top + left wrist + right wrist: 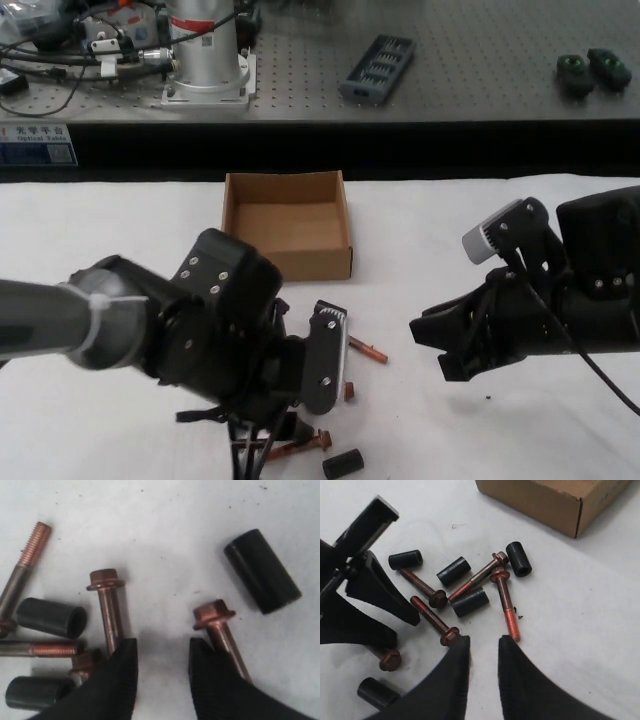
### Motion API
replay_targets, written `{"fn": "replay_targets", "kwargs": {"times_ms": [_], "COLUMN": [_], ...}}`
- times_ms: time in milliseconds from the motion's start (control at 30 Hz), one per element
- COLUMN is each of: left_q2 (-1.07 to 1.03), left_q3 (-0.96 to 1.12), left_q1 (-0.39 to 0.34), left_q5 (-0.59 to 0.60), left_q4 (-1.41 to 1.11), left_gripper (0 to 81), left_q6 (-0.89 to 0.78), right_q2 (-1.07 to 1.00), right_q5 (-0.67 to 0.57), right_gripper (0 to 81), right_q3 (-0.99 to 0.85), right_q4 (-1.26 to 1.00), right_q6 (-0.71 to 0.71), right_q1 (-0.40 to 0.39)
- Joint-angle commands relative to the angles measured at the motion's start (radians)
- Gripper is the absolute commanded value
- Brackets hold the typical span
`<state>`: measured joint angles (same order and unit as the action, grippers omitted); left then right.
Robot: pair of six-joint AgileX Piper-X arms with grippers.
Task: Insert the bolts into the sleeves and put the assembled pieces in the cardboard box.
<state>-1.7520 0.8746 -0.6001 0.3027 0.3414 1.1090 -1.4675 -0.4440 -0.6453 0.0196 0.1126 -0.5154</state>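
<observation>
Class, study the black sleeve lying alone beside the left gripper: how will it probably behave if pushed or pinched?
The black sleeve is a plain cylinder lying on its side, so a sideways push would probably set it rolling. It looks hard and rigid, so it is unlikely to deform when pinched. Its smooth, curved surface might slip in the left gripper unless it is held squarely.

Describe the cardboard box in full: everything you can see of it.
The cardboard box is plain brown card, open at the top with no flaps showing, walls upright. Its bare floor shows in the high view; nothing lies inside. It stands flat on the white bench cover, beyond the loose bolts and sleeves, which lie apart from it. Nothing else touches it.
</observation>
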Motion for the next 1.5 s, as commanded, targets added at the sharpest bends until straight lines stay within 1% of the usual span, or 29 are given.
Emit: {"fn": "replay_targets", "kwargs": {"times_ms": [0,133,267,400,600,733,833,900,1000,1267,1400,1467], "left_q2": [-0.071,-0.064,-0.041,-0.003,0.034,0.033,0.036,0.036,0.036,0.036,0.032,0.027], "left_q3": [0.08,0.141,0.164,0.164,0.164,0.164,0.164,0.165,0.165,0.165,0.158,0.158], "left_q1": [-0.034,-0.052,-0.051,-0.051,-0.051,-0.051,-0.051,-0.051,-0.051,-0.054,-0.057,-0.064], "left_q5": [-0.037,-0.088,-0.089,-0.089,-0.027,-0.011,-0.046,-0.032,-0.021,-0.021,-0.068,-0.093], "left_q4": [0.06,0.135,0.168,0.181,0.19,0.21,0.276,0.37,0.464,0.398,0.338,0.327], "left_gripper": [26.5,26.5,26.5,26.2,22.1,22.1,22.1,22.1,22.1,22.1,22.3,23.7], "left_q6": [-0.092,-0.134,-0.193,-0.217,-0.287,-0.327,-0.402,-0.465,-0.469,-0.5,-0.507,-0.505], "right_q2": [0.014,0.013,0.013,0.013,0.013,0.013,0.013,0.013,0.013,0.013,0.013,0.013], "right_q5": [-0.014,-0.014,-0.014,-0.014,-0.014,-0.014,-0.014,-0.007,0.009,0.009,0.009,0.009], "right_gripper": [16.7,16.7,16.7,16.7,16.7,16.7,16.7,16.7,16.7,16.7,16.7,16.7], "right_q3": [-0.01,-0.01,-0.01,-0.01,-0.01,-0.01,-0.01,-0.01,-0.01,-0.01,-0.01,-0.01], "right_q4": [0.009,0.033,0.035,0.035,0.035,0.035,0.035,0.027,0.027,0.027,0.027,0.027], "right_q6": [-0.003,0.001,0.001,0.001,0.001,0.001,0.009,0.015,0.015,0.015,0.015,0.015], "right_q1": [0.002,0.002,0.002,0.002,0.002,0.002,0.002,0.002,0.002,0.002,0.002,0.002]}}
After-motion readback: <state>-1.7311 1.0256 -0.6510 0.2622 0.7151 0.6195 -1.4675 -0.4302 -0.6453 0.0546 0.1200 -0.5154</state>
